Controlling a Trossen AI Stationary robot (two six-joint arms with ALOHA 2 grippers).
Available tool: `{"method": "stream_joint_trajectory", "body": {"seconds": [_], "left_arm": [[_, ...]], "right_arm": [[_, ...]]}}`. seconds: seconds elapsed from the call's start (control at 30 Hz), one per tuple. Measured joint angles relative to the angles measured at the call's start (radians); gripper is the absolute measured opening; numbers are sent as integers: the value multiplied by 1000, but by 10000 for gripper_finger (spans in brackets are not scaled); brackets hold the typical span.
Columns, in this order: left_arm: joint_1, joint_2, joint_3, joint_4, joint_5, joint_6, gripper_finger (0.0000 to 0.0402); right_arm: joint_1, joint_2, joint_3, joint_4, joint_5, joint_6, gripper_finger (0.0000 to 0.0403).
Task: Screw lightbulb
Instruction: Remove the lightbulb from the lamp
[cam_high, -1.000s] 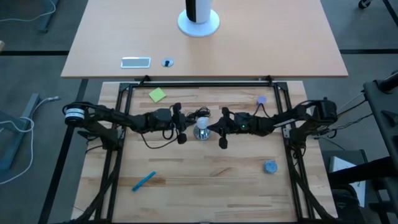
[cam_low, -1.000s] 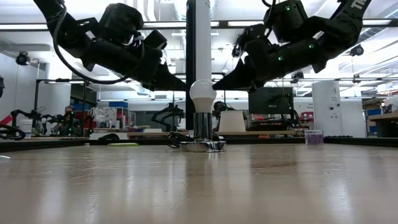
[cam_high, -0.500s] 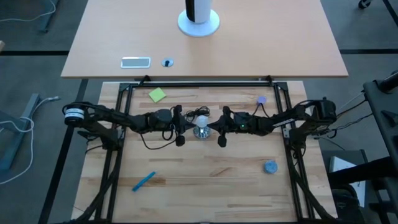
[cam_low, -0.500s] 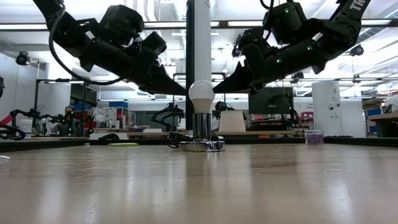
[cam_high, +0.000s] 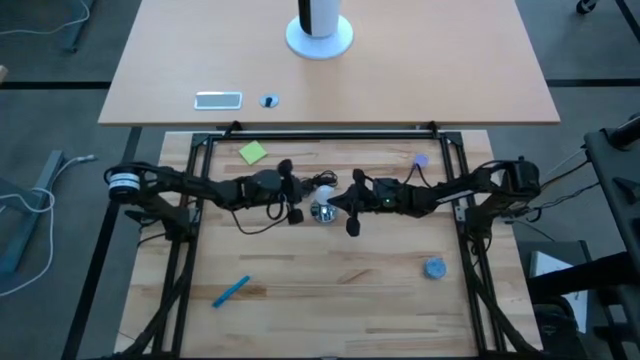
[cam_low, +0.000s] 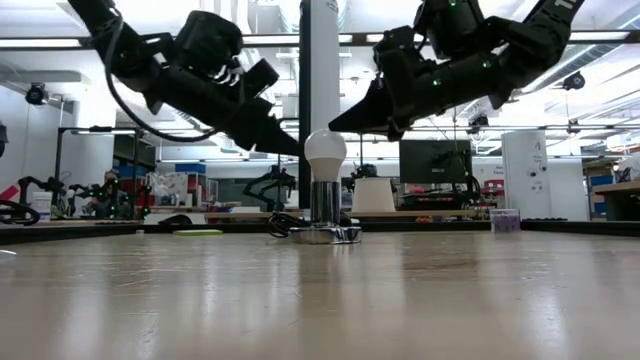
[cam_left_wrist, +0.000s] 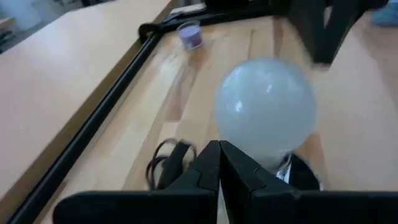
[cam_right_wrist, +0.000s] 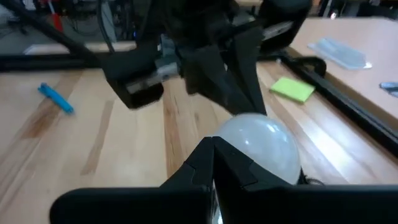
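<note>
The white pear-shaped lightbulb (cam_low: 324, 150) stands upright with its screw base in the shiny metal socket (cam_low: 324, 211) at mid table; it also shows in the high view (cam_high: 322, 193). My left gripper (cam_low: 297, 151) is shut and its tip is level with the bulb's glass on the left side. My right gripper (cam_low: 334, 127) is shut and its tip hangs just above and to the right of the bulb's top, apart from it. Both wrist views show the bulb (cam_left_wrist: 266, 106) (cam_right_wrist: 256, 144) right ahead of shut fingertips. My left gripper's shut tip stands at the left side of the bulb's glass (cam_low: 308, 152), coming slanting down from the table's left. I cannot tell whether it touches the glass. My right gripper touches nothing.
The socket's black cord (cam_high: 262, 221) loops on the table to the left. A green note (cam_high: 253, 152) and a purple cup (cam_high: 420, 160) lie near the far edge. A blue-grey cap (cam_high: 434, 268) and a blue pen (cam_high: 231, 291) lie nearer.
My left gripper has gone a little toward the table's right, closer to the bulb. My right gripper has risen and gone slightly left, still beside the bulb's upper right. Both stay shut. The bulb has kept upright in the socket.
</note>
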Motion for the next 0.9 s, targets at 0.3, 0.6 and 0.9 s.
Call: {"method": "stream_joint_trajectory", "body": {"seconds": [0.3,0.6,0.9], "left_arm": [[1,48,48,-16,40,19,0],[-1,15,1,-22,97,-8,0],[2,-4,-7,-33,3,-19,0]], "right_arm": [[2,12,32,-69,4,-15,0],[-1,12,31,-125,50,-16,0],[14,-32,31,-204,64,-6,0]]}}
